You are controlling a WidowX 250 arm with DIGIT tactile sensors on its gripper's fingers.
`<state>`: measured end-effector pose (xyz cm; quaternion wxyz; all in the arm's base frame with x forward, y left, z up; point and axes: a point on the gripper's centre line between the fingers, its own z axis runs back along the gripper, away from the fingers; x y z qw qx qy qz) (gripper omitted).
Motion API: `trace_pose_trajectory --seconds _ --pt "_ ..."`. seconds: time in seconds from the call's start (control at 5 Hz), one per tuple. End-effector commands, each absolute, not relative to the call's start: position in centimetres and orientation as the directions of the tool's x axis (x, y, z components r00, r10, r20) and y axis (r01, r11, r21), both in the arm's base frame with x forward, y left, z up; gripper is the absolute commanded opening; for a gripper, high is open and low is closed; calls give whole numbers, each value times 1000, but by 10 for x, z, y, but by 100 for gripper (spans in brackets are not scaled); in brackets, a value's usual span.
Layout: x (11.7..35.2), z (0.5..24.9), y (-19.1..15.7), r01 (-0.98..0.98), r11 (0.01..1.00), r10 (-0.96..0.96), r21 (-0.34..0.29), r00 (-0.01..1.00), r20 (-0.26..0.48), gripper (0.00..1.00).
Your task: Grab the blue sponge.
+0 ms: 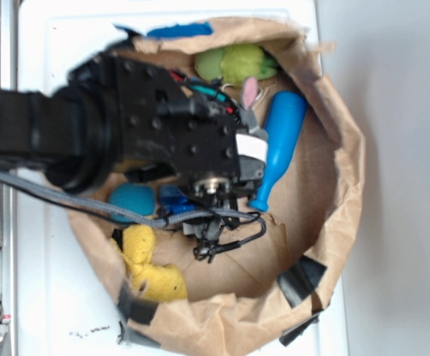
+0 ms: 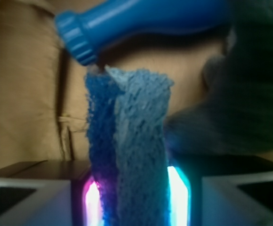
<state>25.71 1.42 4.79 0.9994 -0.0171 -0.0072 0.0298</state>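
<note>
The blue sponge (image 2: 129, 150) stands on edge between the gripper's (image 2: 132, 197) two fingers, its light fuzzy face turned to the wrist camera and a darker blue edge running down its left side. The jaws are narrow and press on both flanks of the sponge, so they hold it. In the exterior view only a small patch of the sponge (image 1: 172, 199) shows, under the black arm (image 1: 126, 126), just beside the teal ball (image 1: 132, 200).

Just past the sponge's top edge lies the cap end of the blue bottle (image 2: 141, 23), which stretches away toward the upper right of the wrist view. From outside, the bottle (image 1: 282, 144) lies tilted on the brown paper (image 1: 333, 185), its narrow neck pointing down toward the gripper. A dark blurred shape fills the right side of the wrist view; what it is cannot be told.

A yellow sponge-like lump (image 1: 148, 263) rests below the ball, and a green soft toy (image 1: 237, 63) sits at the far rim. Black tape (image 1: 300, 280) patches the paper's lower edge. All of this sits on a white table (image 1: 52, 297).
</note>
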Motion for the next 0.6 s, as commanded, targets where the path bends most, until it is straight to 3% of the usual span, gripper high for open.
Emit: trace_pose_trajectory --seconds 0.0,0.2,0.4 --pt "250 154 30 84 996 -85 11 986 142 0" --pt "242 189 36 88 996 -88 12 981 174 0" --pt "239 205 27 71 997 -66 -19 981 180 0"
